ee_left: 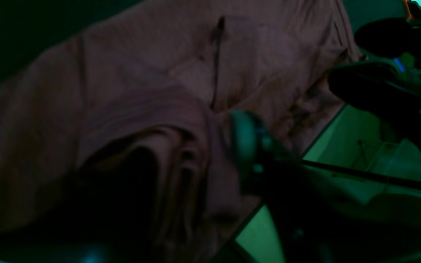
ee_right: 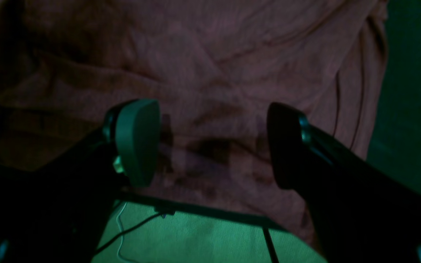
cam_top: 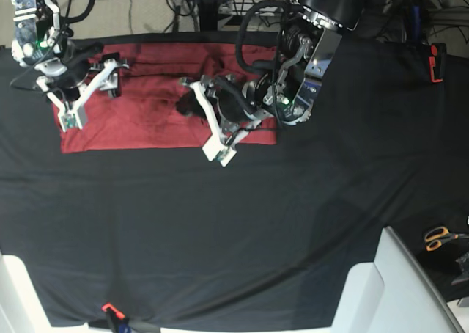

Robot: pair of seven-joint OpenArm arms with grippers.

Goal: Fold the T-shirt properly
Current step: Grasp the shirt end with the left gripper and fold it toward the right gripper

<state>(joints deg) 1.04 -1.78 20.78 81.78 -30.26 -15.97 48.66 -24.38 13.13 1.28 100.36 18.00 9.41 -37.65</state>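
Lying as a long band along the far side of the black-draped surface [cam_top: 242,223], its long axis running side to side, the T-shirt [cam_top: 146,124] is thin, soft, wrinkled brick-red knit. We see the right end effector [ee_right: 212,144] standing open over its one end. The left end effector [cam_top: 212,124] sits over the band's middle, nearer the bunched folds; we cannot tell its state.
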